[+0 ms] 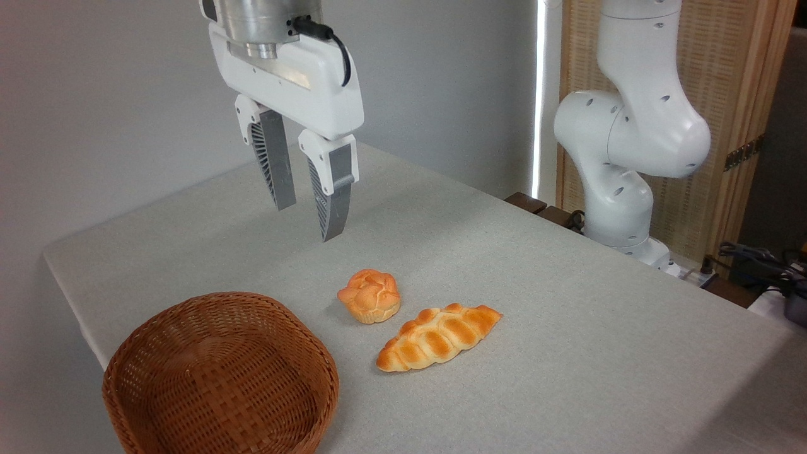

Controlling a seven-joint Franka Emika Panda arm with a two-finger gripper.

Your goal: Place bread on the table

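Table (567, 353): large, rectangular, covered in plain light-grey cloth, filling most of the scene from the near right to the far left corner. Arm (630, 132): white, jointed, its base standing at the far right edge of the table, its upper links leaving the top of the picture. Basket (220, 375): brown woven wicker, round, nothing inside it, at the near left of the table, partly cut off by the lower edge. Gripper (309, 217): white body with two grey ribbed fingers (331, 202), hanging in the air at upper left, high above the cloth, pointing down; the fingers stand apart with nothing between them and touch nothing. Bread (438, 337): long braided golden-orange loaf with tapered ends, lying flat on the table near the middle, right of the basket, set on a slant from near left to far right, clear of the gripper. Bun (370, 295): small, round, knotted, the same colour, resting on the cloth just beside the loaf's far left side, a narrow gap between them.
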